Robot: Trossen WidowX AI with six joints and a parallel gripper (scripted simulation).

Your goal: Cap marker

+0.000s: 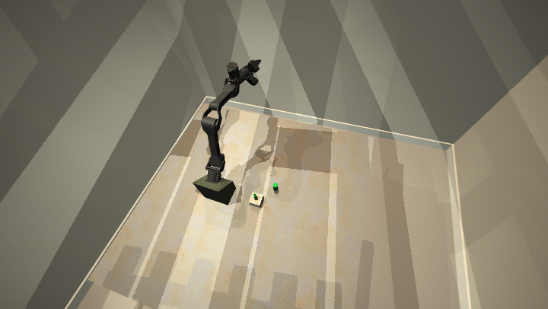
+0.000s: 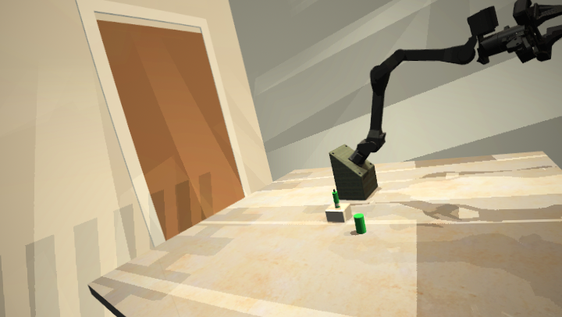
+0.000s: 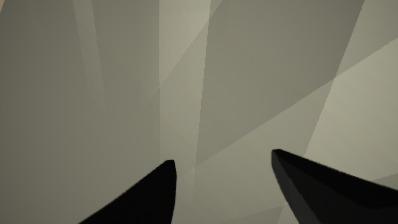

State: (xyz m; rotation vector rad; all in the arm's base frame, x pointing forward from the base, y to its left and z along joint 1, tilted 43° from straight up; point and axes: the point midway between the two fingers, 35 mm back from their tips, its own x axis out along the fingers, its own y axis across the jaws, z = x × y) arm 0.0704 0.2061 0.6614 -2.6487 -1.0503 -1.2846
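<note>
The green marker stands upright in the pale holder block, its dark tip up and bare. The green cap stands on the table a short way from the block, on the side away from the arm's base. My gripper is open and empty, with a gap between the two dark fingertips and only wall behind them in the wrist view. It is raised high above the table, far from the cap and marker. Its fingertips run out of the exterior view at the upper right.
The arm's dark green base block stands close beside the holder block. The table has edges along the left, back and right in the top view. Grey walls and a brown door stand beyond it.
</note>
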